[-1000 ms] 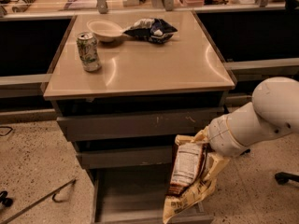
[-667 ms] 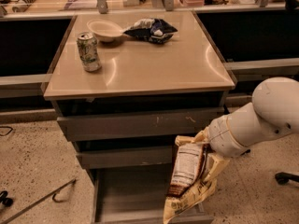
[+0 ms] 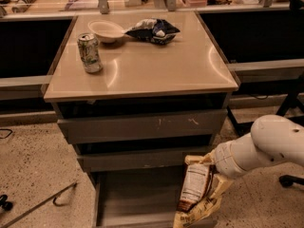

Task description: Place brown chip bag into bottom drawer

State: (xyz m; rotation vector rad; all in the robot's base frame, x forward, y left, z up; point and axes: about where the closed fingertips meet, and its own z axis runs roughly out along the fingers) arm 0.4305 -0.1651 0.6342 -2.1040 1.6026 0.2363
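Your gripper has moved down over the last second: the bottom drawer (image 3: pixel 137 198) stands pulled open as before, and the brown chip bag (image 3: pixel 195 190) hangs lower, upright over the drawer's right side, toward 5 o'clock in the view. Your gripper (image 3: pixel 208 162), at the bag's 1 o'clock, stays clenched on its crumpled top, so you likely still have the rest of the lowering and release to do.
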